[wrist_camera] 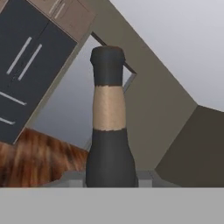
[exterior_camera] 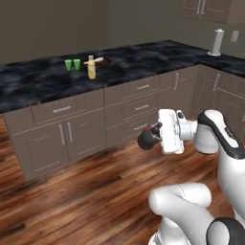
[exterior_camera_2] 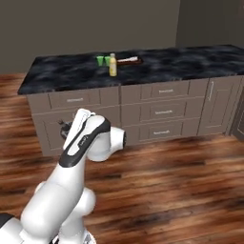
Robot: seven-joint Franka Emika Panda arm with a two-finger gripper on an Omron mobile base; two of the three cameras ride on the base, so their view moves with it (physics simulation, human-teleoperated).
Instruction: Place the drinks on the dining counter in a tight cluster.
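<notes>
My gripper (exterior_camera: 151, 136) hangs over the wood floor in front of the beige drawers, shut on the dark grey narrow-necked bottle (wrist_camera: 108, 144), which has a tan band on its neck. From the right the hand (exterior_camera_2: 65, 131) sits at drawer height, well short of the counter. On the dining counter (exterior_camera: 38, 83) a yellow bottle (exterior_camera: 91, 68) with a pale cap stands upright. Just behind it lies a slim white utensil on a dark red-brown board (exterior_camera: 98, 60). From the right side the yellow bottle (exterior_camera_2: 113, 65) and the white utensil (exterior_camera_2: 128, 60) sit mid-counter (exterior_camera_2: 190, 62).
Two small green cups (exterior_camera: 72, 64) stand just left of the yellow bottle. A white cylinder (exterior_camera: 217, 42) stands on the far right worktop. Beige drawers and cabinet doors (exterior_camera: 136, 107) front the counter, with wood floor (exterior_camera: 86, 191) between them and the base.
</notes>
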